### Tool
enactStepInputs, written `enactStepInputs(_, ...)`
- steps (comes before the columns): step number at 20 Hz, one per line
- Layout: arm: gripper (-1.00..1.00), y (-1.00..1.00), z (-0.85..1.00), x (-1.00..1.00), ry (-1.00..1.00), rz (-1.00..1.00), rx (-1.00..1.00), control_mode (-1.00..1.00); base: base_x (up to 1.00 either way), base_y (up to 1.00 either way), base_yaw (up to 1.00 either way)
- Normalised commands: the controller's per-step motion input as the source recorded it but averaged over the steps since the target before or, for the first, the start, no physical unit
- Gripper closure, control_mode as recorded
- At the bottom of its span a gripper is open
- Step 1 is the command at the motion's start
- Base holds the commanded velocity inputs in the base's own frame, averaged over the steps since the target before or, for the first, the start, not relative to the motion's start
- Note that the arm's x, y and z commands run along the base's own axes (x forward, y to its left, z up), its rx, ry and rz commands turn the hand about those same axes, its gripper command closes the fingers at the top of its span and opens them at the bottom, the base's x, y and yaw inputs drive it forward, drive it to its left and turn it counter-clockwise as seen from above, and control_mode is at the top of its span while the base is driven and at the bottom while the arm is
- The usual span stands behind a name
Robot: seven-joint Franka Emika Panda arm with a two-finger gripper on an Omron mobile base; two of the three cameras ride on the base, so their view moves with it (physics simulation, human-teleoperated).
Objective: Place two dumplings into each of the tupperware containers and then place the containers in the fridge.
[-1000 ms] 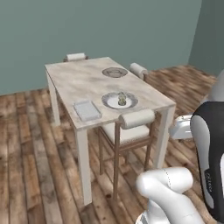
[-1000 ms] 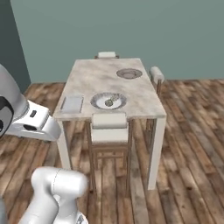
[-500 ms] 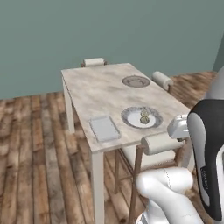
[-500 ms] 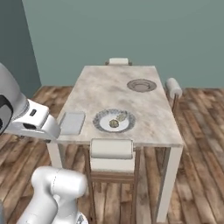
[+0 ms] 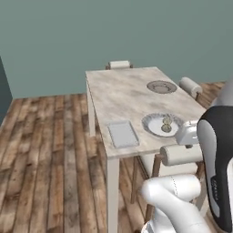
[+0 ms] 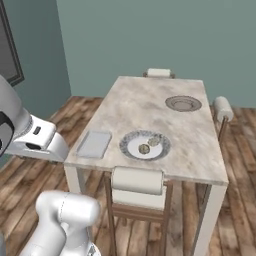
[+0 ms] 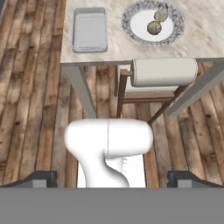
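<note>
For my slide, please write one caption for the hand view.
Open gripper looks down at a table edge with one tupperware container, two dumplings on a plate, and a chair.

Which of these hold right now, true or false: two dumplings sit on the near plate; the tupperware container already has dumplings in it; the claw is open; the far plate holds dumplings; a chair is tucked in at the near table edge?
1. Two dumplings sit on the near plate. True.
2. The tupperware container already has dumplings in it. False: it is empty.
3. The claw is open. True.
4. The far plate holds dumplings. False: nothing can be seen on it.
5. A chair is tucked in at the near table edge. True.
</note>
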Motion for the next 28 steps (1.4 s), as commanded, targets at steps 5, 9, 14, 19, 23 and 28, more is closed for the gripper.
enactStepInputs(5,-1.00,0.00,0.00,0.00,0.00,0.00,0.00,1.00,0.62,-0.17,0.12)
enactStepInputs(9,-1.00,0.00,0.00,0.00,0.00,0.00,0.00,1.00,0.25,-0.14,0.01)
enactStepInputs(14,-1.00,0.00,0.00,0.00,0.00,0.00,0.00,1.00,0.01,-0.01,0.00)
enactStepInputs(19,-1.00,0.00,-0.01,0.14,-0.01,0.00,0.00,-1.00,0.03,0.00,0.00)
enactStepInputs(23,-1.00,-0.12,-0.09,1.00,0.00,0.00,0.02,-1.00,0.00,0.00,0.00)
enactStepInputs(28,-1.00,-0.73,-0.44,1.00,0.06,-0.01,0.08,-1.00,0.00,0.00,0.00)
